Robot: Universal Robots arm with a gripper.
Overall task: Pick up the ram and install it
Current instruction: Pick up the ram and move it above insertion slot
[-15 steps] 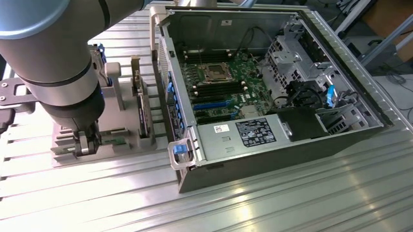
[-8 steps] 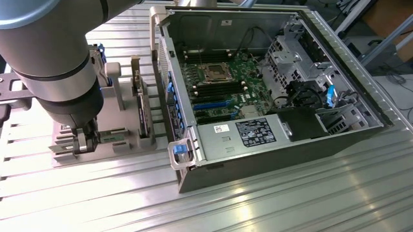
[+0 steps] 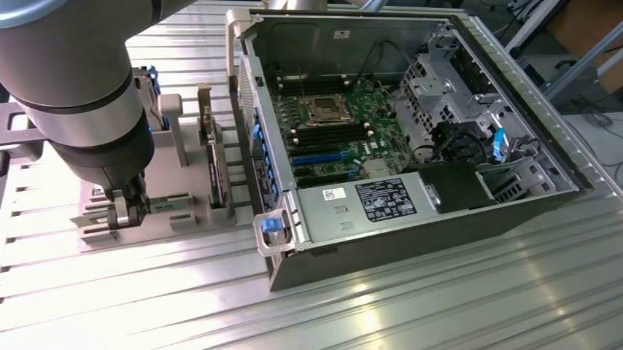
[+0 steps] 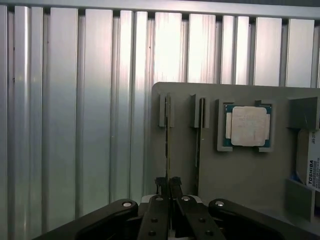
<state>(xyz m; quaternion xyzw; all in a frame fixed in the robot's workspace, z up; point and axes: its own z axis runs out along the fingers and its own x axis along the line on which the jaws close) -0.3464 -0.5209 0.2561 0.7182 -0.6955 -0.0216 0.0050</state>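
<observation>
Tool (image 4: 168,184) pinched on ram (image 4: 167,137), which stands edgewise in a holder (image 4: 240,170) slot; grip sits near the middle; risk: stick pivots, binds or slips.

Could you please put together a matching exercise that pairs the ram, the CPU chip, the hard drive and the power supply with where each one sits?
Things:
1. ram
2. CPU chip
3. hard drive
4. power supply

Places:
A. flat in a square pocket of the gray fixture
B. inside the open computer case
C. on edge in a slot, between the gripper's fingertips
D. at the fixture's border, showing a Toshiba label

Pairs: 1-C, 2-A, 3-D, 4-B.
</observation>
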